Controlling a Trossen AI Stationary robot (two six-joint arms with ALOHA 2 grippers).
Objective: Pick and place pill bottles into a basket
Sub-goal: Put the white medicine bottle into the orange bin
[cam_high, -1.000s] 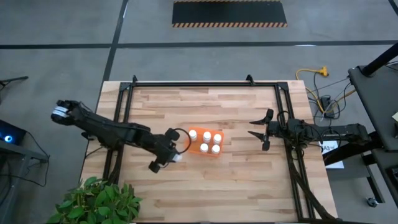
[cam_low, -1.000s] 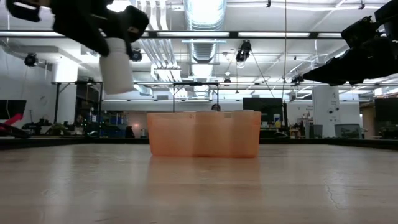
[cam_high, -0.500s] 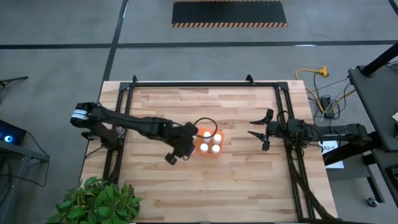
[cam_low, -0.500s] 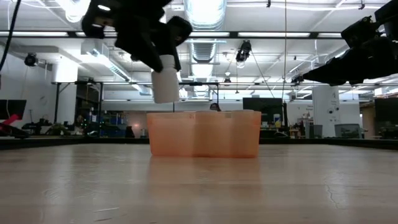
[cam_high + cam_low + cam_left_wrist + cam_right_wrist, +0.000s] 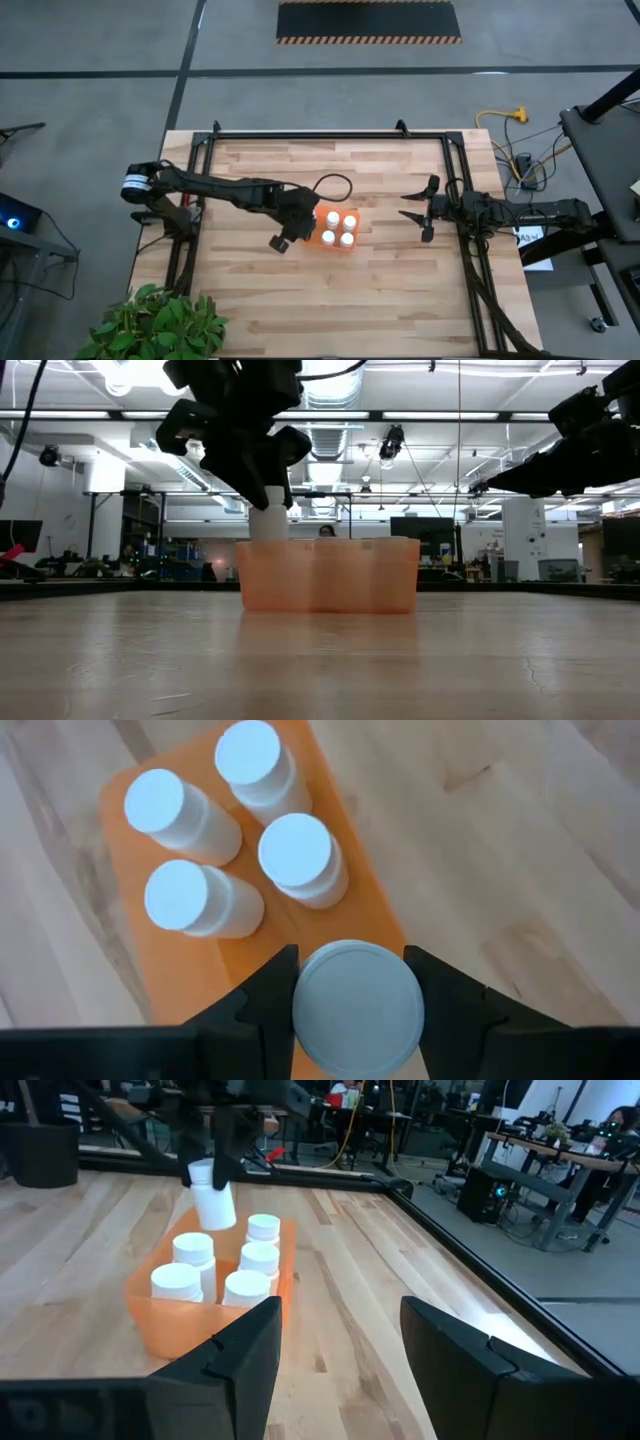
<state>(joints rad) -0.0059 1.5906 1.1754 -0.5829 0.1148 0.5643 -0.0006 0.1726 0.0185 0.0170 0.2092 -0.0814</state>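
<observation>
Partly hidden: basket (image 5: 333, 243) under left tool (image 5: 303, 222).

The surface (image 5: 380, 290) fills the middle of the high view. The basket (image 5: 318, 242) sits on it, just left of the middle. Five pill bottles (image 5: 349, 221) stand in the basket, in two rows. The left claw (image 5: 303, 226) comes in from the left and hangs over the basket's left end, closed around a sixth bottle (image 5: 358, 1005). The right claw (image 5: 420, 212) is to the right of the basket, well apart from it. A plant (image 5: 150, 325) sits at the lower left.
</observation>
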